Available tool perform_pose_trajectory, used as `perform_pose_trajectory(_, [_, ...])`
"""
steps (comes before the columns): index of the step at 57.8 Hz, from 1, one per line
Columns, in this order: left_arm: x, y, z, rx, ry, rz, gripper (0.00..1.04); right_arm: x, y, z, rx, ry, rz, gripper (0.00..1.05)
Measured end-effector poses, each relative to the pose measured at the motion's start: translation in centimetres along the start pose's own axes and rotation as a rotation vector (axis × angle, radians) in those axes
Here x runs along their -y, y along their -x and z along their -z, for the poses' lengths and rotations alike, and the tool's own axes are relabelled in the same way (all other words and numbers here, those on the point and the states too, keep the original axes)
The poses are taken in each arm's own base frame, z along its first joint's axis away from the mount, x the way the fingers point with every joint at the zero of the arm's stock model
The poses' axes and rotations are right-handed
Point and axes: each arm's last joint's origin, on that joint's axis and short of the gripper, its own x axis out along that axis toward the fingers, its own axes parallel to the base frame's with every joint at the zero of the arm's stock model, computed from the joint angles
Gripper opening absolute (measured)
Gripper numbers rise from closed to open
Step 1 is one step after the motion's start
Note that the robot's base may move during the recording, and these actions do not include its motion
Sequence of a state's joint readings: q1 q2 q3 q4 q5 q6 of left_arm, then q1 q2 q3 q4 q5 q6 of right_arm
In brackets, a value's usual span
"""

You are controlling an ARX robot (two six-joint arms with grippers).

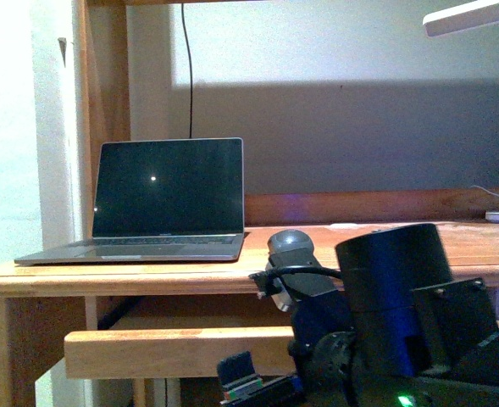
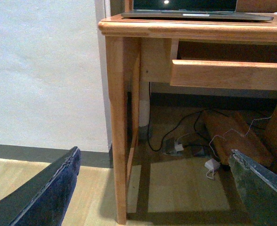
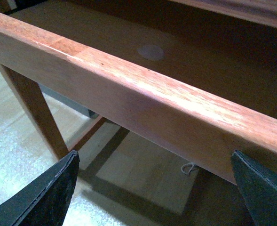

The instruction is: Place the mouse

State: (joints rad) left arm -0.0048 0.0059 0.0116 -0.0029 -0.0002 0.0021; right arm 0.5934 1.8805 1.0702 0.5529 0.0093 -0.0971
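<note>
The long wooden desk with its reddish-brown top fills the front view from edge to edge, and a pulled-out wooden drawer front hangs below it at about 7 o'clock from the frame's centre. In the left wrist view the desk's corner leg stands against a pale wall, with tangled cables and a white plug on the floor underneath.

An open grey laptop with a dark screen sits on the desk at roughly 10 o'clock from the centre of the front view, its base flat on the wood.

The right arm's black cylindrical housing bulks up at 4 o'clock in the front view, reaching up in front of the desk's edge.

A small dark grey dome shape shows at the desk's front edge, at about 3 o'clock from the laptop's base and just beside it; whether it is part of the arm's hardware, or whether anything touches it, cannot be told.

The right gripper stands wide open with nothing between its dark fingers, hanging just in front of the drawer front's outer face. The left gripper is likewise spread wide and empty, well back in front of the desk, at about tabletop height.

A small flat pale disc lies on the drawer's floor.
</note>
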Motion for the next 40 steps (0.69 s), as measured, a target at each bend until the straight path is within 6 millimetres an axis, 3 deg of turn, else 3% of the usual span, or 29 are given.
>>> perform_pose_trajectory(12, [0.0,0.0,0.0,0.000,0.000,0.000,0.97,-0.8,-2.8,-1.0,0.021,0.008,0.014,0.97])
perform_pose_trajectory(24, [0.0,0.0,0.0,0.000,0.000,0.000,0.97,-1.8,-4.4,-1.2,0.015,0.008,0.013,0.97])
perform_pose_trajectory(34, [0.0,0.0,0.0,0.000,0.000,0.000,0.97,-1.9,-4.4,-1.2,0.018,0.001,0.001,0.97])
perform_pose_trajectory(40, [0.0,0.0,0.0,0.000,0.000,0.000,0.97,-0.4,-2.5,-1.5,0.027,-0.025,0.026,0.97])
